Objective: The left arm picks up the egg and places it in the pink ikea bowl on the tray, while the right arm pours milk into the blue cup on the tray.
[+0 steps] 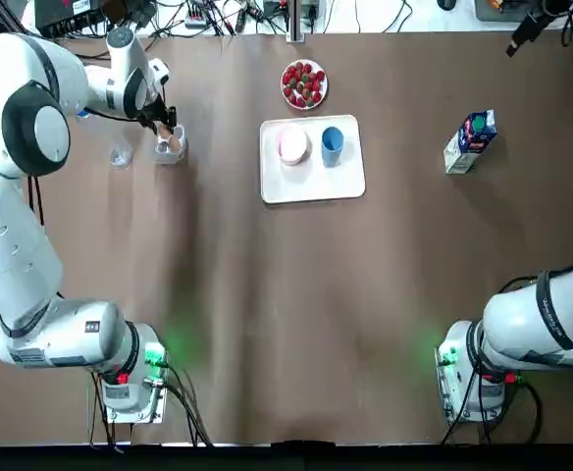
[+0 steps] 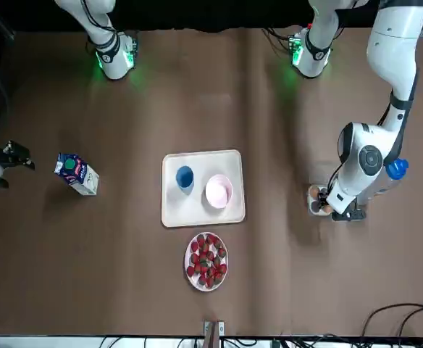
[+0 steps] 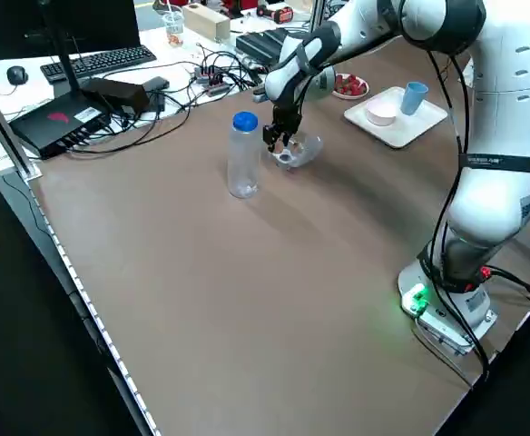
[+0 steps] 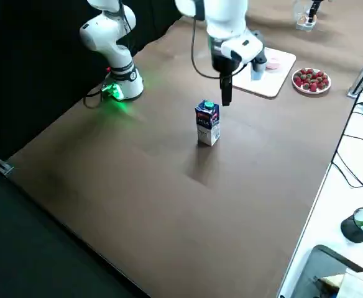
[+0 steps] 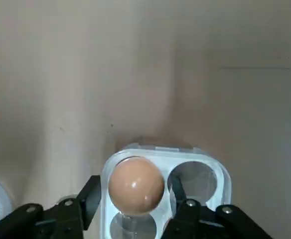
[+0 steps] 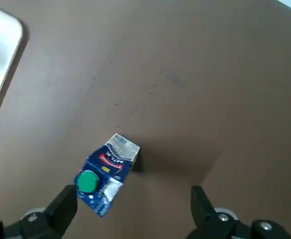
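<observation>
The egg [image 5: 135, 185] is brown and sits in one cup of a clear plastic egg holder [image 1: 169, 154]. The holder lies on the table [image 1: 296, 314] at the robot's left side, far from the arm bases and well apart from the tray [image 1: 311, 184]. The left gripper [image 1: 167, 128] is lowered over the holder. Its jaws are apart, one finger [image 5: 88, 196] on each side of the egg and very near to it, but a thin gap shows at both sides, so they do not clamp it. A clear bottle [image 3: 243, 156] with a blue cap stands upright just beside the holder, on the side away from the tray.

The white tray is near the middle of the far half of the table. On it the pink bowl [image 1: 292, 145] and the blue cup [image 1: 332, 143] stand side by side – the bowl at the robot's left of the cup. A plate of strawberries [image 1: 304, 84] lies just behind the tray, apart from it.

The milk carton [image 1: 471, 140] stands upright with a green cap, at the robot's right side and well apart from the tray. The right gripper [image 6: 131, 199] hangs in the air near the carton and does not touch it – its jaws are wide apart and hold nothing.
</observation>
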Controlling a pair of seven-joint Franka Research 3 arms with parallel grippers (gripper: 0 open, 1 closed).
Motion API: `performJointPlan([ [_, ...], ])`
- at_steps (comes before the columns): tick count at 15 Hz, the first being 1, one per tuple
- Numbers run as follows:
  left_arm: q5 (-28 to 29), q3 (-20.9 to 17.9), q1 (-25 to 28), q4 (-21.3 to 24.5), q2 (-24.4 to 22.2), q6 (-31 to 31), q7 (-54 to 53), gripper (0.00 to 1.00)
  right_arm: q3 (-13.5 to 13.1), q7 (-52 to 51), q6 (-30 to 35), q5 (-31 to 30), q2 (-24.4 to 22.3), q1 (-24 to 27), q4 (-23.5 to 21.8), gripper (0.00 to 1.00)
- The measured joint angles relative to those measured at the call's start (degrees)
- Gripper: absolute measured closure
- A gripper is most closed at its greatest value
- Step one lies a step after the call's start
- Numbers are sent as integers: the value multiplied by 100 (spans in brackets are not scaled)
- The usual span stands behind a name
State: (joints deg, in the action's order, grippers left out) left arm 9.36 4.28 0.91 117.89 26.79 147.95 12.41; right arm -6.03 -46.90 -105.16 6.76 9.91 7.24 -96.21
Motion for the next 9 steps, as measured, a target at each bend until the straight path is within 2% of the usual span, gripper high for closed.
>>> performJointPlan([
  [2, 0, 0, 0, 0, -10, 2, 0, 37, -2, -892, 26, 307, 110, 261, 45, 0],
  [3, 0, 0, 0, 0, -34, 3, 0, 37, -3, -1743, 164, 527, 196, 510, 48, 0],
  [9, 0, 0, 0, 6, -56, 3, 1, 42, -8, -4368, 822, 1884, 786, 1364, 50, 0],
])
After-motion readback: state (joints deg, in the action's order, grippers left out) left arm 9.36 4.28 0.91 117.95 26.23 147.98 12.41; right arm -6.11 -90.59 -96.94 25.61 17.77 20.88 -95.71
